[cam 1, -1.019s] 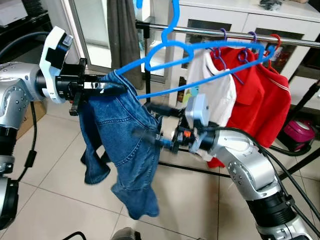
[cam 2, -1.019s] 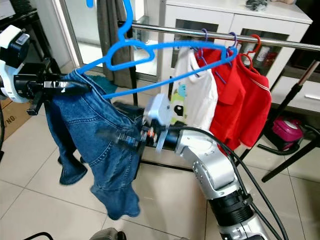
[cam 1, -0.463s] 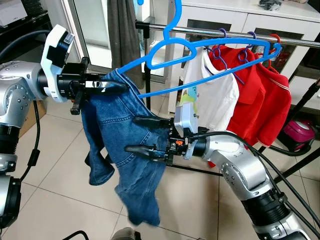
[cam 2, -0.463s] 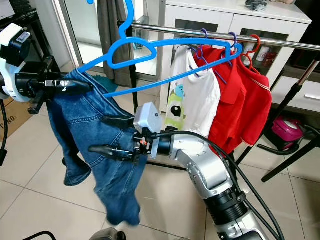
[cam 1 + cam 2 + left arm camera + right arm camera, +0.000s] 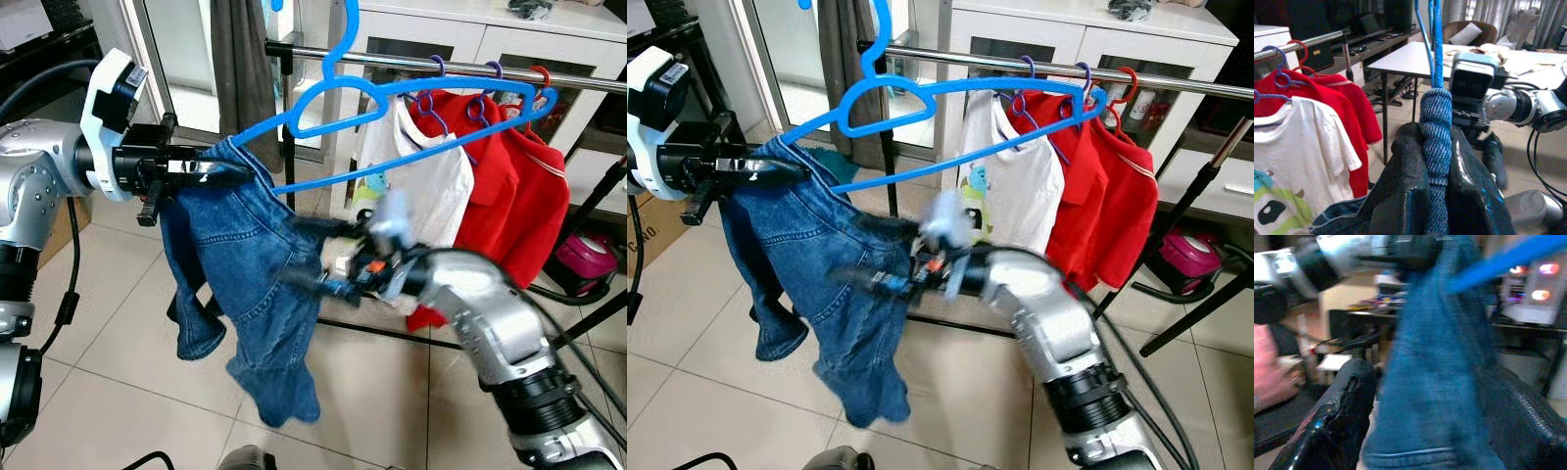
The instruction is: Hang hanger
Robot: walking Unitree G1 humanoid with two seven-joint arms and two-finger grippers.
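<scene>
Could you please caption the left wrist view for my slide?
Left gripper shut on denim garment beneath blue hanger.

The hanger [image 5: 411,93] was smooth blue plastic with a slight gloss. The jeans [image 5: 250,264] pinched in the left gripper [image 5: 230,174] were matt, coarse-woven blue denim with stitched seams. That gripper's fingers [image 5: 1405,186] looked like glossy black rubber or plastic, finely ribbed. Beyond the hanger, the rail [image 5: 549,71] was polished shiny metal. Both arms had brushed silver metal shells. Behind the right gripper [image 5: 309,279], the white shirt [image 5: 431,186] and red shirt [image 5: 519,196] were soft matt cloth. The floor [image 5: 108,372] was glossy tile.
</scene>
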